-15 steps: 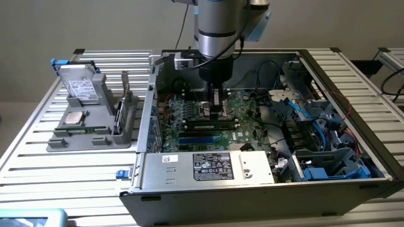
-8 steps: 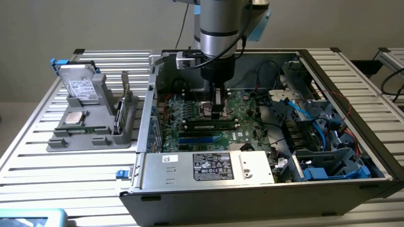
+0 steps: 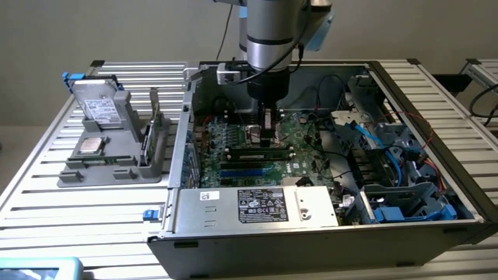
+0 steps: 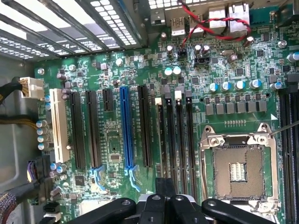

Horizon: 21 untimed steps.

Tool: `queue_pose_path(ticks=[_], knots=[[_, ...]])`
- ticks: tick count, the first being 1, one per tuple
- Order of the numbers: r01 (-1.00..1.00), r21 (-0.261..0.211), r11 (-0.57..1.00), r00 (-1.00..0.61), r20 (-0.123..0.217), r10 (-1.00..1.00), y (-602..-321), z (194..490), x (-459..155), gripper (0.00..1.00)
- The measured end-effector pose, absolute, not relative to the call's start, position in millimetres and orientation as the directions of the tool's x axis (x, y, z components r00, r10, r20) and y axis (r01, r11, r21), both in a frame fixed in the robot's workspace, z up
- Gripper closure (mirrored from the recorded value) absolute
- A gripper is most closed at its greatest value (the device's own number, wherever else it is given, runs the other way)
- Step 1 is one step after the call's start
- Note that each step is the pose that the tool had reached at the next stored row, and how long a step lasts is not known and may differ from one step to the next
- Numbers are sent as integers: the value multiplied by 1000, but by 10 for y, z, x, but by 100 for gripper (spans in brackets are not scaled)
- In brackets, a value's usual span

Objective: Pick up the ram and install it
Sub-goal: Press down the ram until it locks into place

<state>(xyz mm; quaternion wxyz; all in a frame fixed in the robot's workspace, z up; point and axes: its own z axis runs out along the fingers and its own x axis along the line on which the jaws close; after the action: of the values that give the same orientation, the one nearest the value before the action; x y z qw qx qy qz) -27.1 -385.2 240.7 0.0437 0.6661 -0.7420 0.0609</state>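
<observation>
The open case (image 3: 327, 233) holds the board (image 3: 257, 146), with the arm's gripper (image 3: 267, 135) low over its centre. The fingers (image 4: 161, 205) sit closed together, holding nothing. The ram (image 3: 259, 156) lies seated in a slot at the gripper's 6 o'clock, just beside it

A table (image 3: 46, 192) of pale, ribbed metal slats fills the scene. An open computer case (image 3: 311, 245) sits on it, spanning the middle to the exterior view's right — lid off, motherboard (image 3: 241, 146) and wiring exposed inside. Just beside the case, toward the exterior view's left, a grey parts tray (image 3: 116, 169) rests on the slats w/ a hard drive (image 3: 97, 108) and a square silver processor chip (image 3: 92, 145) on it. A pale blue object (image 3: 39, 268) lies at the table's near corner — can't tell what it is.
</observation>
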Motion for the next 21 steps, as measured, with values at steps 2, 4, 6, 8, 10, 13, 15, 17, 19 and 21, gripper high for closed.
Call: queue_pose_path(ticks=[2,4,6,8,10,13,15,17,19,21], knots=[[-990,-32,135,-138,146,-980,-3852,2407,-271,89],[-986,-32,166,-168,146,-975,-3852,2406,-271,89],[-980,-32,195,-198,146,-969,-3851,2404,-271,89],[-974,-32,226,-228,146,-963,-3852,2403,-271,89],[-966,-32,257,-259,146,-955,-3851,2399,-271,89],[-956,-37,292,-294,145,-945,-3851,2398,-271,89],[-949,-41,313,-315,143,-938,-3851,2398,-270,89],[-942,-45,334,-336,142,-931,-3851,2398,-271,89],[-934,-48,355,-358,140,-923,-3851,2398,-271,89],[-924,-52,378,-382,139,-914,-3852,2398,-271,89]])
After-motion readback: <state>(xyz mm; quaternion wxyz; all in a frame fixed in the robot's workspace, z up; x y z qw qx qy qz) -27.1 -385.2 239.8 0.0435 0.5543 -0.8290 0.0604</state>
